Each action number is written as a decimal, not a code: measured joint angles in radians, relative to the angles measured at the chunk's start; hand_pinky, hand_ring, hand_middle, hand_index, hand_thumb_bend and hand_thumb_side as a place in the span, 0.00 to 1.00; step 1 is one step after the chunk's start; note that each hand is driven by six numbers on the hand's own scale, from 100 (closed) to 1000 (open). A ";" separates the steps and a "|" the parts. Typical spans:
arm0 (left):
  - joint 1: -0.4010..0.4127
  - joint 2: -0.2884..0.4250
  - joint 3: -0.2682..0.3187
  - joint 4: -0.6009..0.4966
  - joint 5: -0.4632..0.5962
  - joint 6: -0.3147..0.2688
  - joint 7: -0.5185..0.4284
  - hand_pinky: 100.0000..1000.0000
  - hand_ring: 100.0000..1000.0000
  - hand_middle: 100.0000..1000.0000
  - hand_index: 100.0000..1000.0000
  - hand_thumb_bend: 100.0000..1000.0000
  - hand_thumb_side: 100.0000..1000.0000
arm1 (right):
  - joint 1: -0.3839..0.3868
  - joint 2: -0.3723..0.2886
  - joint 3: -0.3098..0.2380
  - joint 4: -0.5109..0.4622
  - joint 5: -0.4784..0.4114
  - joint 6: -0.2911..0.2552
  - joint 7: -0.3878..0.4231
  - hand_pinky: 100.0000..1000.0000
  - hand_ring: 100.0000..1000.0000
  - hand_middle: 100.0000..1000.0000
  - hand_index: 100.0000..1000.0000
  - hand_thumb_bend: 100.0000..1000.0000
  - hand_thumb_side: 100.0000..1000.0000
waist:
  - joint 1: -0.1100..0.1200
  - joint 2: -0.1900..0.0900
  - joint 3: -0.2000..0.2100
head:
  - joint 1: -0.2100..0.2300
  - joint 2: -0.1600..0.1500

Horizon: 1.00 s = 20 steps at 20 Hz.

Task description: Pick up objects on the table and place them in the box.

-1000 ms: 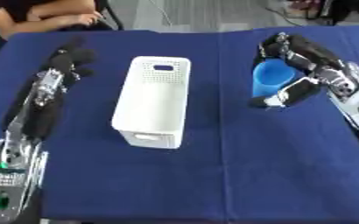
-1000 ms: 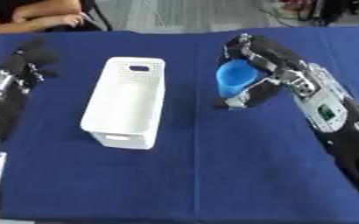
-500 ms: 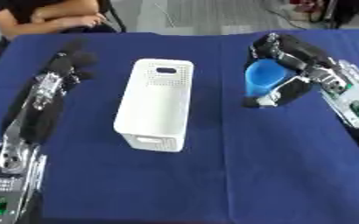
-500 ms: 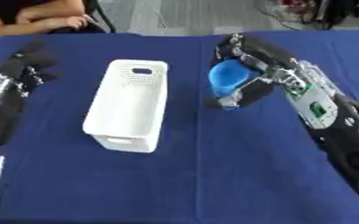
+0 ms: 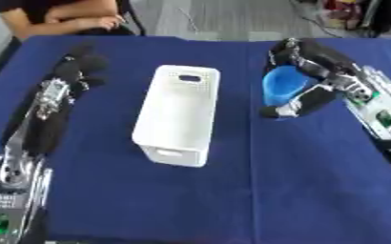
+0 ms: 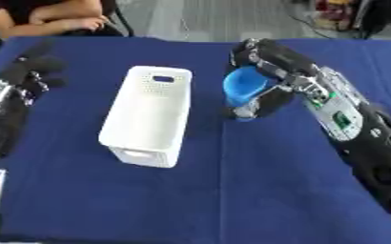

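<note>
A blue cup [image 5: 282, 85] is held in my right hand [image 5: 303, 76], whose fingers and thumb curl round it, just right of the white perforated box [image 5: 178, 113]. The box lies on the blue table [image 5: 232, 190], long side running away from me, and its empty inside is visible in these views. My left hand [image 5: 78, 69] is raised over the far left of the table with relaxed fingers, holding nothing, well apart from the box.
A person's folded arms [image 5: 74, 21] rest beyond the table's far left edge. Grey floor and some clutter [image 5: 349, 9] show past the far edge.
My right hand with the blue cup has moved a little left, toward the box. The whole picture has also shifted slightly, so the camera moved. The left arm stays in place.
</note>
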 measured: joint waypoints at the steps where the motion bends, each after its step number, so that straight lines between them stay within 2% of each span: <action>1: -0.001 0.000 -0.002 0.000 0.001 0.001 -0.001 0.79 0.87 0.99 0.80 0.00 1.00 | -0.009 0.002 0.000 -0.005 0.000 0.000 0.000 0.02 0.03 0.18 0.44 0.55 0.61 | -0.002 0.000 0.004 | 0.000 0.000; 8: -0.010 -0.009 -0.008 0.005 0.003 0.003 -0.011 0.79 0.87 0.99 0.79 0.00 1.00 | -0.051 0.012 0.019 -0.051 0.000 -0.008 0.005 0.02 0.04 0.18 0.44 0.47 0.67 | -0.015 0.006 0.030 | -0.008 -0.009; 20: -0.018 -0.017 -0.019 0.006 0.004 0.007 -0.025 0.79 0.86 0.99 0.79 0.00 1.00 | -0.091 0.012 0.047 -0.129 0.026 -0.034 0.009 0.04 0.06 0.19 0.44 0.38 0.75 | -0.026 0.006 0.045 | -0.009 -0.017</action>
